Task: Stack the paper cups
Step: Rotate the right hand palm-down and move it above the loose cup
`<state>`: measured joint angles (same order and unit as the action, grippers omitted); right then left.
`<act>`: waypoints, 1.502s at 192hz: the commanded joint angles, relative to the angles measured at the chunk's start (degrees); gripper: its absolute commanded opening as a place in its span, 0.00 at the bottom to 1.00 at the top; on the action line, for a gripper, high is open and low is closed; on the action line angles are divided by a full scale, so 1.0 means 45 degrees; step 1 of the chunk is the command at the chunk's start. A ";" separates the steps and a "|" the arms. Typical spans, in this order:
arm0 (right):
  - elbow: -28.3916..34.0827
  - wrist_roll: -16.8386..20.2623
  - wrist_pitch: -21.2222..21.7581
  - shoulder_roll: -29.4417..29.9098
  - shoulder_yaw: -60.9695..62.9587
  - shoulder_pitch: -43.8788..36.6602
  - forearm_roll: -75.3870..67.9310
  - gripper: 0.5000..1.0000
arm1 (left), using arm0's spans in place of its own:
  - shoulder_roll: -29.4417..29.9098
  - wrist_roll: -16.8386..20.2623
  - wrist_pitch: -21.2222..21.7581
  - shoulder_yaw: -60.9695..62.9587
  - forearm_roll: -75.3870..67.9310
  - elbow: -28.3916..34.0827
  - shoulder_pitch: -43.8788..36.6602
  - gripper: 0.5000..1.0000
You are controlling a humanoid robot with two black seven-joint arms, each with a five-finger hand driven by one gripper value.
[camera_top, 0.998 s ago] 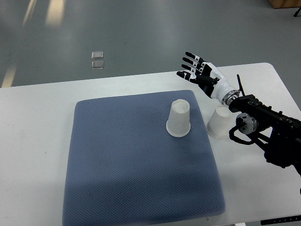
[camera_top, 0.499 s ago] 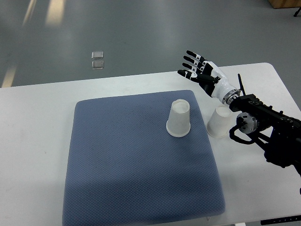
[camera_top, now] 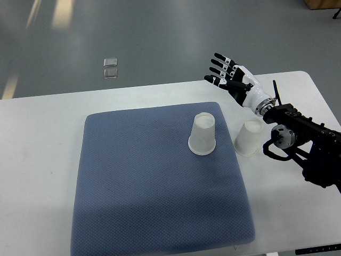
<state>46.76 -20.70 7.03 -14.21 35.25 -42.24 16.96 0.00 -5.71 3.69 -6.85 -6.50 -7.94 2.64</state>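
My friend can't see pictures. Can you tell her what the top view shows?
A robot's right hand hovers open above a white table, holding nothing. Two paper cups stand upside down: one on a blue mat, the other on the table beside the mat's right edge.

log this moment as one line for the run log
right hand: open, raised beyond mat | cup on mat: upside down | cup off mat: upside down, on table | stack: not started
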 commanded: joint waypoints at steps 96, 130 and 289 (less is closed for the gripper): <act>-0.0136 -0.0009 0.1387 -0.1667 0.0000 -0.0341 -0.0117 0.84 | 0.0000 0.0000 0.0000 0.0000 0.0000 0.0006 0.0000 1.00; -0.0273 0.0011 0.1757 -0.2760 -0.0078 -0.0614 -0.0019 0.84 | 0.0000 0.0000 -0.0001 0.0000 0.0000 0.0006 0.0000 1.00; 0.3379 -0.0458 0.5742 -0.7565 -0.1270 -0.1923 1.0743 0.84 | 0.0000 0.0000 0.0000 0.0000 0.0000 0.0006 0.0000 1.00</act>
<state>59.54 -22.70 32.85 -47.89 30.04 -50.81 59.65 0.00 -5.71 3.69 -6.86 -6.50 -7.92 2.64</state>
